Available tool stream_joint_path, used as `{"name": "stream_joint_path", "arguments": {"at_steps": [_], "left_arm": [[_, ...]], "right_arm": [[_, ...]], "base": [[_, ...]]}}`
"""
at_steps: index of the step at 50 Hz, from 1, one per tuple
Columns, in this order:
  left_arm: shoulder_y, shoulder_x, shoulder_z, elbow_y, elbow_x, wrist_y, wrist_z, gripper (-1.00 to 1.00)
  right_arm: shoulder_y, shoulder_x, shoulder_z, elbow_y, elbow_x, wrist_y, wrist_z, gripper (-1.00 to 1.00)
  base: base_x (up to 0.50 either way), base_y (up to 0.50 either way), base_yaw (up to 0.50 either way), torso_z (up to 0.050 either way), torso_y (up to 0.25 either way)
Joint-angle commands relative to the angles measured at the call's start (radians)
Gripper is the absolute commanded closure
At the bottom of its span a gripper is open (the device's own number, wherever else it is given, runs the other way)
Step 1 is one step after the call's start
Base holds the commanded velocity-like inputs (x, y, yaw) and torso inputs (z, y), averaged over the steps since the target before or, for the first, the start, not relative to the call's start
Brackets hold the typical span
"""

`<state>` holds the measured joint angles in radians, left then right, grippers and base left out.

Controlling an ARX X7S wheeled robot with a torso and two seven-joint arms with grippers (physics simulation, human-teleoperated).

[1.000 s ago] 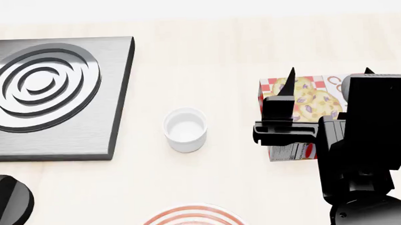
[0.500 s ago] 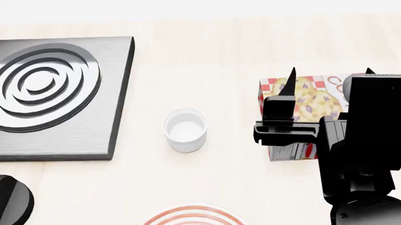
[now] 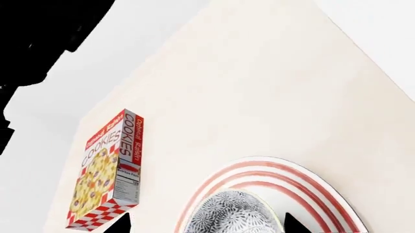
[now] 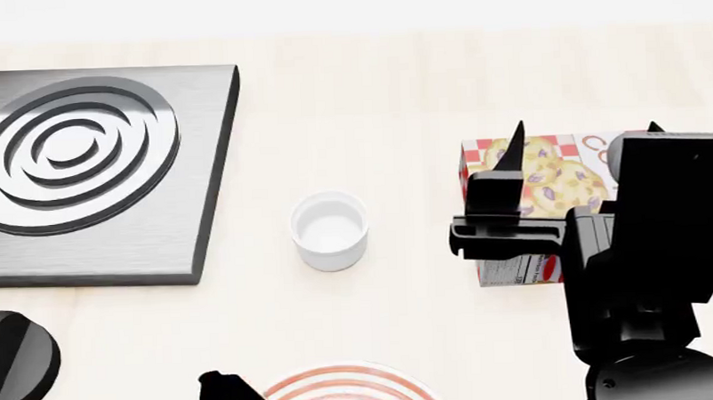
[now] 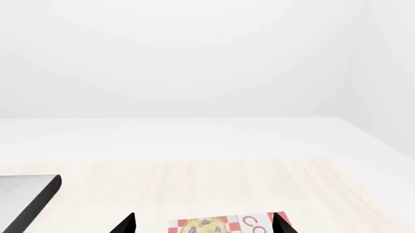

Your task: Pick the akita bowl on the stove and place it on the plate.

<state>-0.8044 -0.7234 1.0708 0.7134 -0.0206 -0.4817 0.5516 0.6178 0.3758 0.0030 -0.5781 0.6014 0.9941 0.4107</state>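
**Desk:** What is changing at the near edge of the table?

**Me:** A dark piece of my left arm is coming into the head view just beside the plate (image 4: 339, 383). Half a second ago nothing was showing there. I am judging that as my left gripper (image 3: 207, 224) lifting away from the plate.

**Desk:** And the akita bowl?

**Me:** It is sitting inside the plate's red rings, upright. The akita bowl (image 3: 227, 213) is showing only in my left wrist view; the head view is cutting it off. The stove (image 4: 95, 173) is lying bare, its rings uncovered.

**Desk:** Are you gripping it?

**Me:** No. My left fingertips (image 3: 123, 223) are standing spread wide, one on each side of the bowl, and the one nearer the cookie box (image 3: 107, 170) is standing plainly apart from the bowl's wall. On the other side I cannot tell whether there is a gap.

**Desk:** The other arm?

**Me:** My right gripper (image 4: 587, 130) is hanging over the cookie box with its fingers parted and holding nothing. The white cup (image 4: 329, 229) is standing between stove and box.

**Desk:** So where is the job standing?

**Me:** I am reading the placing as done. Only backing my left arm clear without nudging the bowl is remaining.
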Motion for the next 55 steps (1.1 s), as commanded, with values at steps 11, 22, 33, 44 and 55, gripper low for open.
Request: {"name": "stream_joint_path", "arguments": {"at_steps": [11,22,33,44,55], "left_arm": [[-0.031,0.084,-0.295,0.057,-0.291,-0.122,-0.101,-1.0],[-0.023,0.129,-0.48,0.046,-0.467,-0.173,-0.182,-1.0],[-0.019,0.177,-0.624,-0.005,-0.592,-0.218,-0.271,-1.0],[-0.016,0.215,-0.731,-0.073,-0.683,-0.25,-0.345,-1.0],[-0.029,0.251,-0.825,-0.144,-0.751,-0.292,-0.434,-1.0]], "right_arm": [[0.003,0.005,-0.001,-0.007,0.012,0.007,0.009,-1.0],[0.0,0.006,-0.004,-0.006,0.015,0.003,0.01,-1.0],[-0.002,0.009,-0.007,0.004,0.013,-0.01,0.008,-1.0],[0.0,0.01,-0.01,0.005,0.017,-0.01,0.012,-1.0],[0.001,0.012,-0.015,0.01,0.016,-0.017,0.012,-1.0]], "base": [[0.0,0.0,0.0,0.0,0.0],[0.0,0.0,0.0,0.0,0.0],[0.0,0.0,0.0,0.0,0.0],[0.0,0.0,0.0,0.0,0.0],[0.0,0.0,0.0,0.0,0.0]]}}
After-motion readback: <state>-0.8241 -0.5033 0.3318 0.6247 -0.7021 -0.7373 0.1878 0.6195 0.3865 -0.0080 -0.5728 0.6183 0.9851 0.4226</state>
